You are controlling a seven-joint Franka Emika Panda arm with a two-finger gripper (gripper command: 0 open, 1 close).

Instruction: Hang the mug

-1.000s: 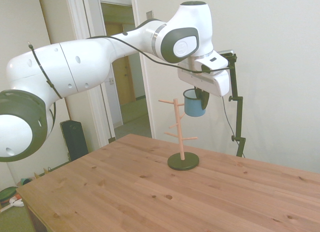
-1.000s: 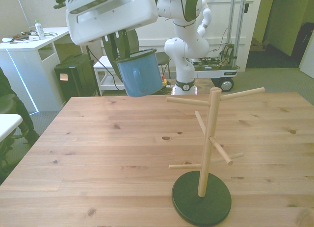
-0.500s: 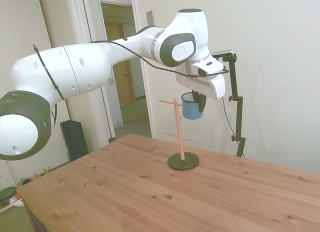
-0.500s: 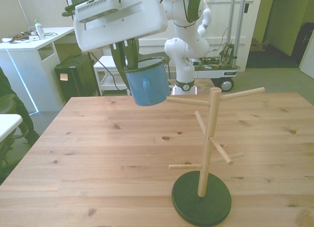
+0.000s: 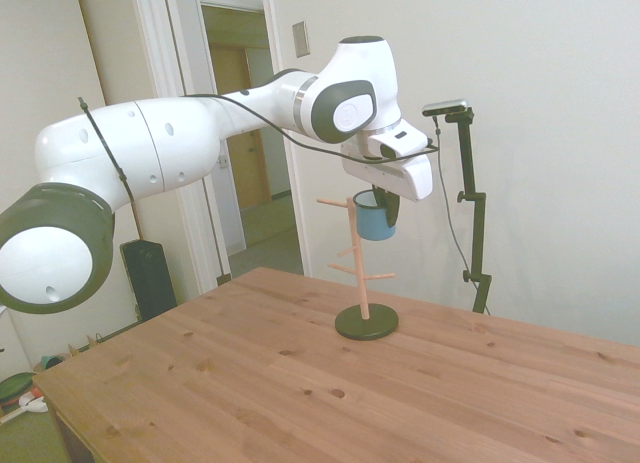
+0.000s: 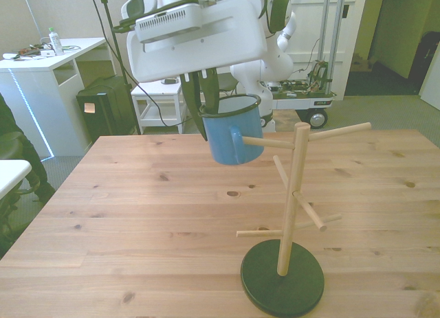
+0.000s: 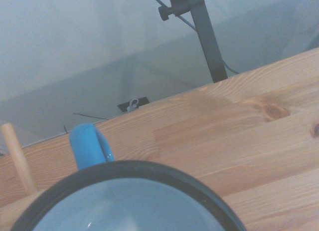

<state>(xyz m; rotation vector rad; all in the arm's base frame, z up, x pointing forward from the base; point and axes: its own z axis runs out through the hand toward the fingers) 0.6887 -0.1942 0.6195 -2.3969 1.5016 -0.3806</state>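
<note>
- One gripper [image 6: 205, 105] pinches the mug's [image 6: 232, 136] rim, holding it in the air.
- Mug handle [image 6: 236, 148] sits at the top left peg's [image 6: 269, 143] tip on the stand [image 6: 292, 201].

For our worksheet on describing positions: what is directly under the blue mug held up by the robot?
Under the mug there is part of the peg stand and the wooden table; the mug hangs well above it. The peg stand's post stands beside it, not beneath. The mug's own underside is out of sight in every view.

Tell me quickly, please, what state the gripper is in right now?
Gripper: closed on the rim of the blue mug, holding it in the air beside the wooden peg stand.
</note>
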